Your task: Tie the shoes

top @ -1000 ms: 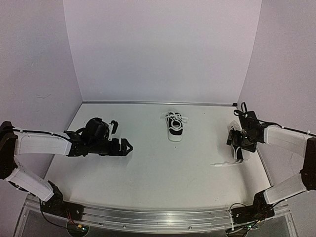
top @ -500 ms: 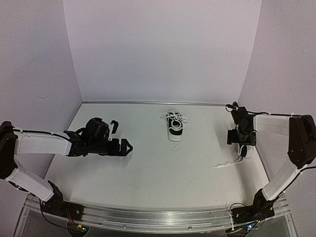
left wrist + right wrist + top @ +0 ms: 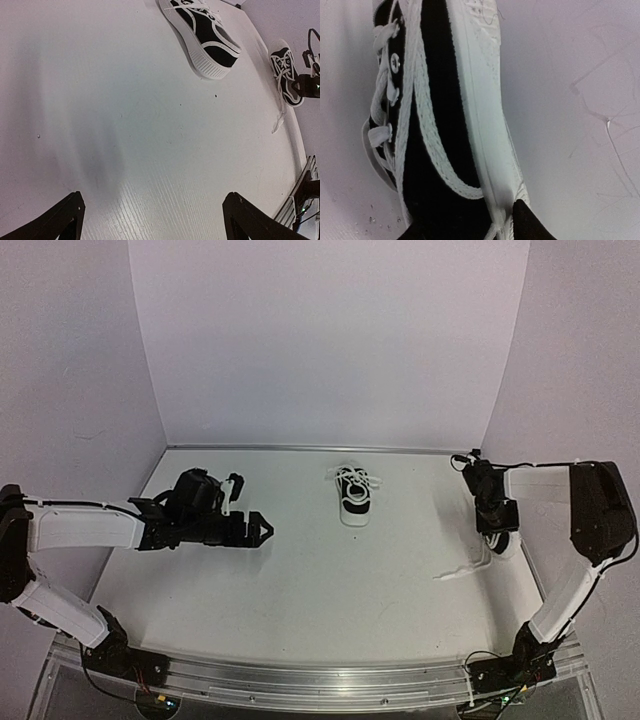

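One shoe [image 3: 353,502] centred | other shoe [image 3: 440,110] inside right tool [image 3: 498,537] | left tool [image 3: 152,205] spread

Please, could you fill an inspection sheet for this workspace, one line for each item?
surface: white table, few small dark specks.
job's things: black sneaker at centre rear, lace ends beside it; second sneaker at right edge, one lace trailing on the table.
clutter: nothing seen.
grippers: left gripper open, empty, over bare table; right gripper at the second sneaker, grip unclear.
cables: black cable along left arm; wires at left base.
surroundings: plain pale walls; metal rail at near edge.
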Robot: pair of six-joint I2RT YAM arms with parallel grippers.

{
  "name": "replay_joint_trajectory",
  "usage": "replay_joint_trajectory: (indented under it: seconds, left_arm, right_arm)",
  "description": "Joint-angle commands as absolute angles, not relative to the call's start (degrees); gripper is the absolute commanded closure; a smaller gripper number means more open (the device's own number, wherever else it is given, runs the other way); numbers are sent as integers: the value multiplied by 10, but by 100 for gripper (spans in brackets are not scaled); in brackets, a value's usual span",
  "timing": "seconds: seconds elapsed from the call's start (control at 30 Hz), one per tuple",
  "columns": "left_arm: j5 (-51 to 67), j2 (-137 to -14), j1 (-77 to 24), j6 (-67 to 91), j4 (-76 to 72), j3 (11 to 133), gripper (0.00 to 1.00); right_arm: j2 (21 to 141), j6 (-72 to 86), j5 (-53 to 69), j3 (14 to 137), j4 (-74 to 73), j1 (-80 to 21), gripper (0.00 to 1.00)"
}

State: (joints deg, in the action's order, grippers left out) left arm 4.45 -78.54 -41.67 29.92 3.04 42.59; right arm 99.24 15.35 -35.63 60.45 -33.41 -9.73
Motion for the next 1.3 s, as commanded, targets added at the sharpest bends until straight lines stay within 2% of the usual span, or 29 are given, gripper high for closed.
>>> replay_joint_trajectory:
  seconds: [0.0,0.07,0.33,0.57,0.83,1.27]
  left_arm:
    - [46,-782,-417,289,25,450,0]
    - [43,-778,-417,287,27,447,0]
    - [86,-739,-417,235,-39,404,0]
    - [221,-752,-426,162,-155,391,0]
    - [227,-783,-475,45,-242,437,0]
    - [172,-965,-514,-16,-511,466,0]
  right_arm:
    - [970,146,-359,633,-347,-97,80]
    - [951,143,-332,639,-348,-97,100]
    - [840,125,-177,659,-353,-133,100]
    - [803,168,-148,732,-363,-261,100]
    - [818,190,-160,816,-365,-382,100]
    - [875,212,-167,926,-372,-514,100]
